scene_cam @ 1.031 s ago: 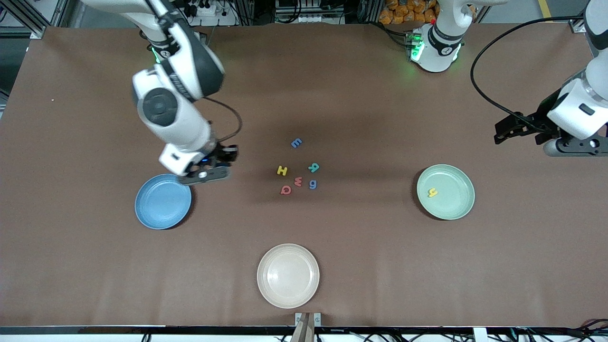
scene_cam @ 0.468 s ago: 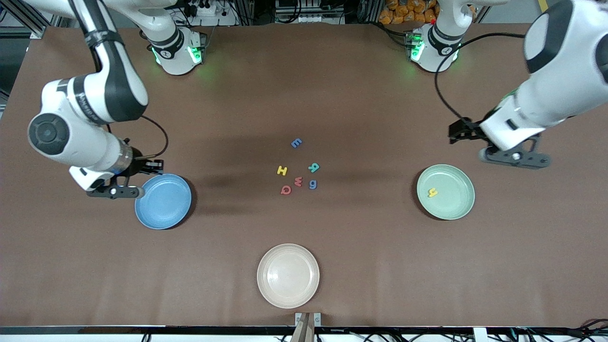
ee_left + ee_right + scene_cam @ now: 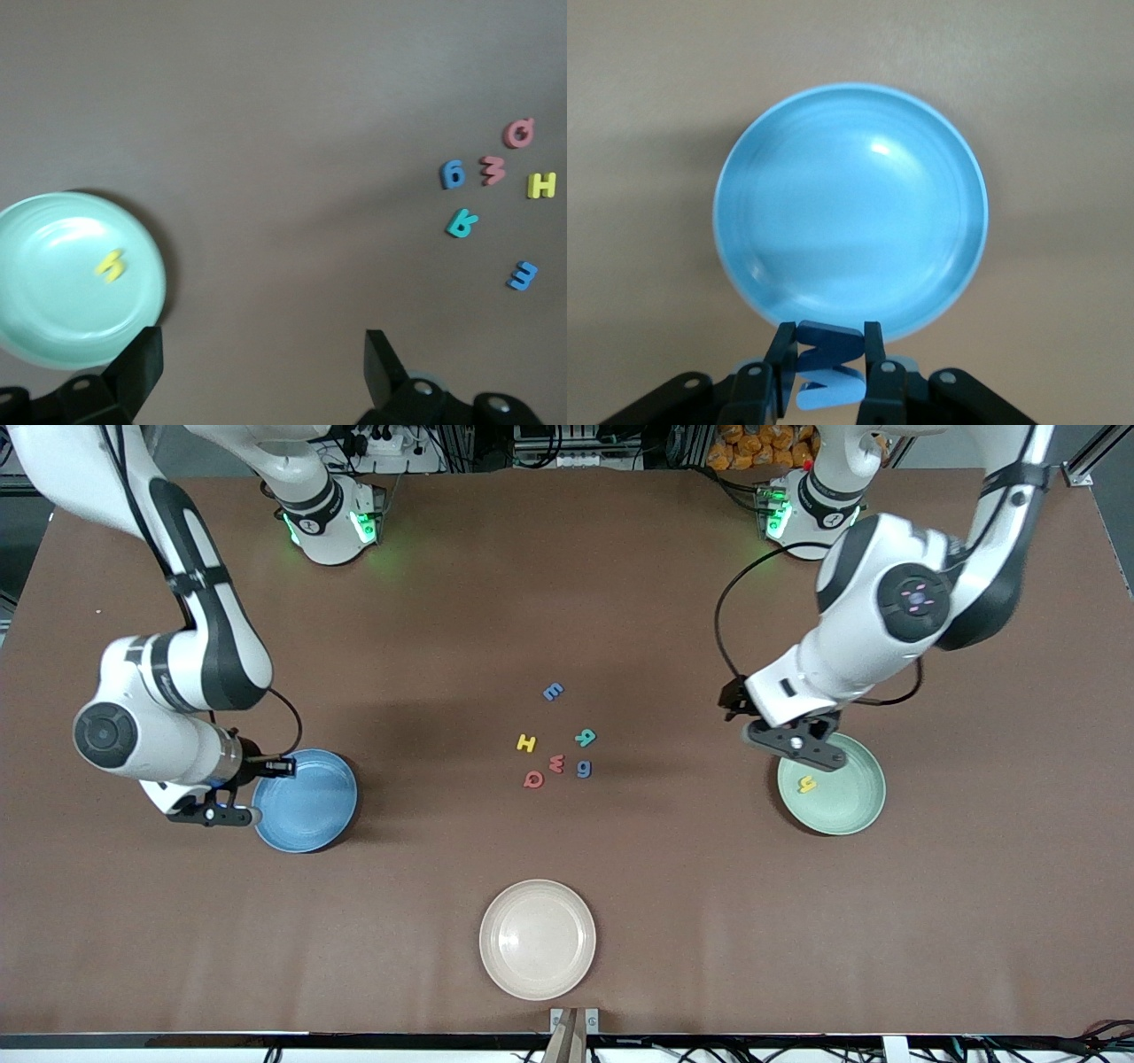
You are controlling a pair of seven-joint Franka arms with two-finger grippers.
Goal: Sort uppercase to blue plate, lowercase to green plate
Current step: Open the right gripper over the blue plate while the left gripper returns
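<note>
My right gripper (image 3: 213, 813) hangs just off the rim of the blue plate (image 3: 306, 801), toward the right arm's end of the table. It is shut on the blue W (image 3: 827, 345), with the blue plate (image 3: 850, 212) ahead of it. My left gripper (image 3: 793, 748) is open and holds nothing, over the rim of the green plate (image 3: 846, 806). A yellow h (image 3: 806, 784) lies in that plate. Mid-table lie a blue m (image 3: 553, 691), yellow H (image 3: 526, 743), teal R (image 3: 585, 737), red w (image 3: 556, 763), blue g (image 3: 584, 768) and red Q (image 3: 532, 779).
A cream plate (image 3: 537, 939) sits near the table's front edge, nearer to the front camera than the letters. The left wrist view shows the green plate (image 3: 53, 301) and the loose letters, among them the teal R (image 3: 462, 223), on bare brown table.
The right arm swung with the blue W from the blue plate's farther rim to its outer side. The left arm came in from the table's end to the green plate's rim.
</note>
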